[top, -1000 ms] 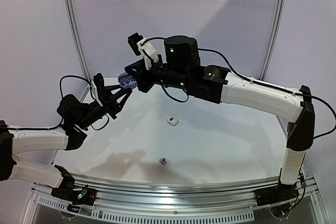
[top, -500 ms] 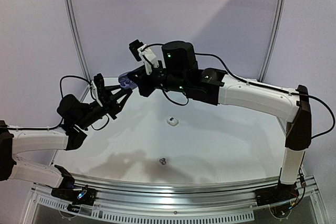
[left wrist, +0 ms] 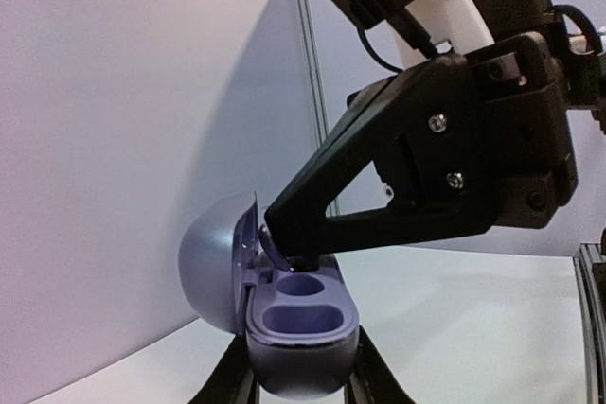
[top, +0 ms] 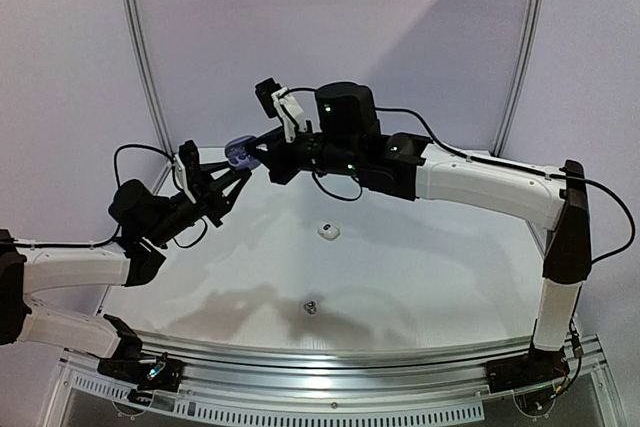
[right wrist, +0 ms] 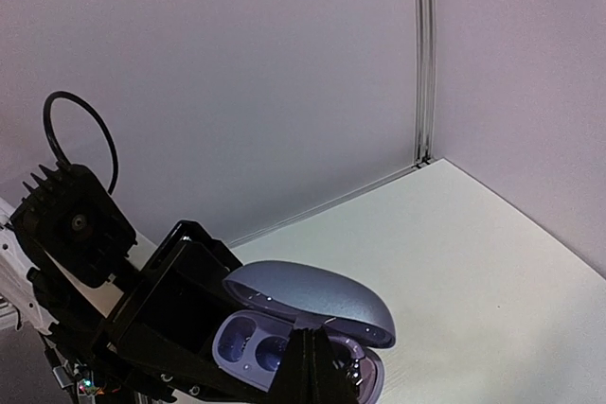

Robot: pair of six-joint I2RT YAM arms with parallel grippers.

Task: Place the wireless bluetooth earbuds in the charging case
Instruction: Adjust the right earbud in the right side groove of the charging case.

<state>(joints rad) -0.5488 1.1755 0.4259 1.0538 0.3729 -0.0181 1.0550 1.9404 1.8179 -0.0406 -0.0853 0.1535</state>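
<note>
Where the white table meets the pale lilac walls, two thin metal strips run up the room, one far left and one far right, and a ribbed rail follows the curved near edge between the two arm bases. Most of the tabletop lies bare: a white rounded object sits near the middle, and a dark earbud lies nearer, well apart from it and just short of the near edge. Both arms meet above the far left corner, clear of the surface. From the left, the left gripper reaches up and away, with its fingers clamped on the base of the lavender charging case, whose lid stands open. In the left wrist view the nearer socket of the case is empty. Stretching across from the right base, the right arm has a bent elbow and a level forearm, and the right gripper has its fingers pressed together, their tips dipped into the open mouth of the case. Whether they pinch anything there cannot be told.
</note>
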